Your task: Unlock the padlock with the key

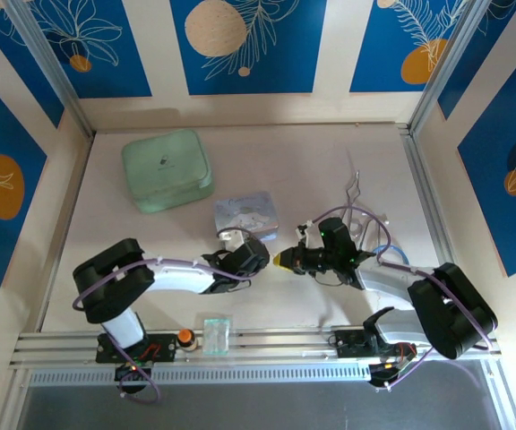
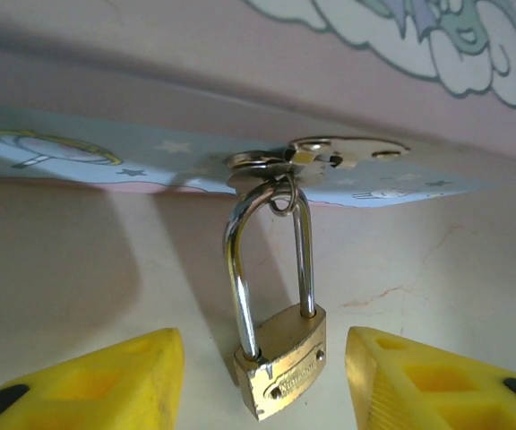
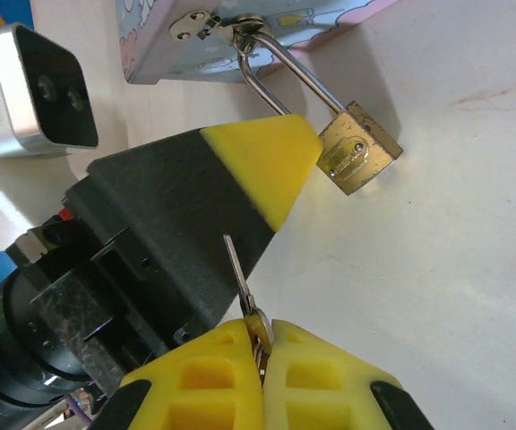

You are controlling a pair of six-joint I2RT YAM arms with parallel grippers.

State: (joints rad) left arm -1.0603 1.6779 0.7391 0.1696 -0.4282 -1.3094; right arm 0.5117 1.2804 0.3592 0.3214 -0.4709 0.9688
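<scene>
The padlock (image 2: 280,363), brass body with a silver shackle, lies on the table and hangs by its shackle from the hasp (image 2: 330,154) of the pale blue tin (image 1: 246,215). My left gripper (image 2: 262,339) is open, with its yellow fingers (image 2: 133,376) either side of the lock body, not touching it. My right gripper (image 3: 262,330) is shut on the key (image 3: 238,269), whose thin blade points up toward the left gripper's finger (image 3: 262,166). The padlock (image 3: 358,148) lies beyond that finger, apart from the key. In the top view the right gripper (image 1: 283,260) sits just right of the left gripper (image 1: 240,253).
A pale green lidded box (image 1: 167,168) stands at the back left. A thin wire hook (image 1: 355,190) and cables lie at the right. A small clear item (image 1: 215,333) rests on the front rail. Metal rails edge the table.
</scene>
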